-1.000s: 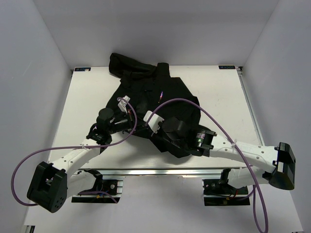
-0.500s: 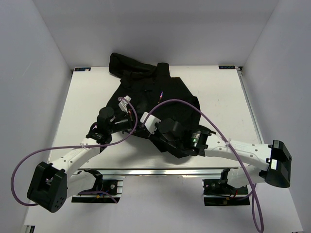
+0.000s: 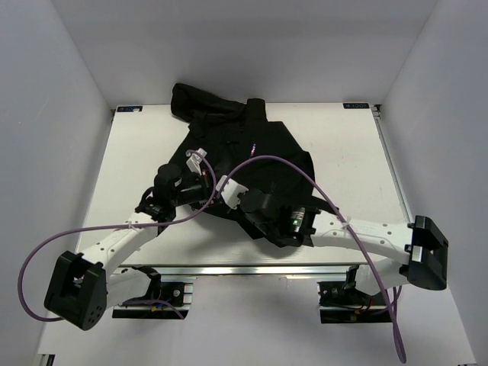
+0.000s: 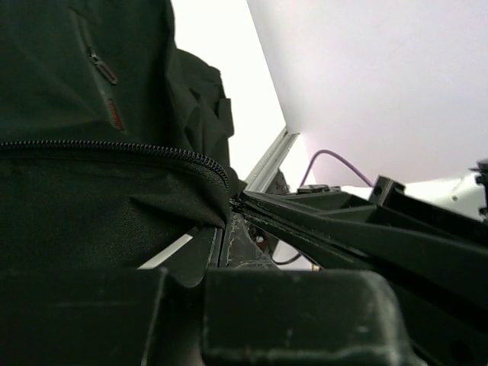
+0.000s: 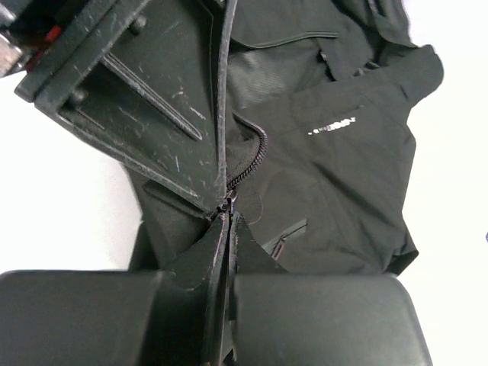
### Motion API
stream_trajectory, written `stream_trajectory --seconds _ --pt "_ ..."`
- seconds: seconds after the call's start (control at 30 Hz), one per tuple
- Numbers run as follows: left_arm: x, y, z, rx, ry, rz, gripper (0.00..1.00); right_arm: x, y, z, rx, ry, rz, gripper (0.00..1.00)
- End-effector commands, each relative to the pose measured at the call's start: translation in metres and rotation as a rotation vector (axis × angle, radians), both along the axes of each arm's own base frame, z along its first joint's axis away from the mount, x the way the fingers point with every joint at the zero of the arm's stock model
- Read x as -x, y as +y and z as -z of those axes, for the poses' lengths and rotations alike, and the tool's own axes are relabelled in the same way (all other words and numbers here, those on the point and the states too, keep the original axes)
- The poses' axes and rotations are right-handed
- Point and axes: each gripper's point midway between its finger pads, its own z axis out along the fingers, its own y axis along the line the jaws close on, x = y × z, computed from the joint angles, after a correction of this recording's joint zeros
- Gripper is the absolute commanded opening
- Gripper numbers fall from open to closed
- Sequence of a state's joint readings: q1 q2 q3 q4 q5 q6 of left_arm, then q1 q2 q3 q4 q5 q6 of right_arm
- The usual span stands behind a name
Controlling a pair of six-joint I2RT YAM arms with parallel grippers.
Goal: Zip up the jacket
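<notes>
The right arm is edging slightly leftward, and its right gripper (image 3: 223, 194) is now arriving tip to tip with the left gripper (image 3: 208, 186), where a second ago the two were already close together. As it comes in, it is closing: a narrow gap a moment back, jaws pressed fully together now.

The jacket (image 3: 259, 152) is lying spread on the worktop, collar towards the far edge and hem towards the arms. The action is all happening at the hem. The left gripper is staying clamped on the fabric at the bottom of the front opening, holding it steady. In the right wrist view, the zipper (image 5: 252, 160) is curving down and ending right at the right gripper's closed tips. Whether the pull itself is caught between them, I cannot tell; it is too dark and too small down there.

This is looking like the grab on the slider, with the left side anchoring the hem. The teeth above are still lying open, so the actual zipping is not yet under way. The pull up towards the collar is the likely next call.
</notes>
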State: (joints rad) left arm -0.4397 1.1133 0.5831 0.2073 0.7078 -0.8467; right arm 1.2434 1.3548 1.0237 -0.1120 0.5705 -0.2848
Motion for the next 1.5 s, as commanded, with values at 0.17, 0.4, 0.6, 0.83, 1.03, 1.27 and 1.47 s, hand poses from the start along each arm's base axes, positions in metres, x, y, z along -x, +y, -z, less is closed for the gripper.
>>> stream_trajectory --seconds 0.17,0.4,0.6,0.83,1.03,1.27,1.47 --pt "0.035 -0.004 0.012 -0.035 0.133 0.163 0.0 -0.058 -0.014 -0.06 -0.146 -0.186 0.221 0.0" --pt "0.046 0.008 0.029 -0.141 0.208 0.151 0.0 -0.053 -0.008 -0.041 -0.052 -0.048 0.098 0.0" --pt "0.032 0.009 0.016 -0.154 0.131 0.106 0.0 0.011 -0.006 0.008 0.005 0.313 -0.124 0.0" --pt "0.033 0.008 0.011 -0.144 0.097 0.117 0.0 0.005 -0.016 0.006 0.006 0.316 -0.073 0.0" --pt "0.036 0.011 0.009 -0.159 0.061 0.128 0.0 -0.006 -0.023 -0.002 0.008 0.263 -0.032 0.0" --pt "0.041 0.01 0.011 -0.167 0.082 0.162 0.0 -0.043 -0.03 -0.024 -0.064 0.096 0.14 0.0" --pt "0.044 0.012 0.015 -0.192 0.103 0.179 0.0 -0.085 -0.052 -0.047 -0.071 -0.109 0.4 0.0"
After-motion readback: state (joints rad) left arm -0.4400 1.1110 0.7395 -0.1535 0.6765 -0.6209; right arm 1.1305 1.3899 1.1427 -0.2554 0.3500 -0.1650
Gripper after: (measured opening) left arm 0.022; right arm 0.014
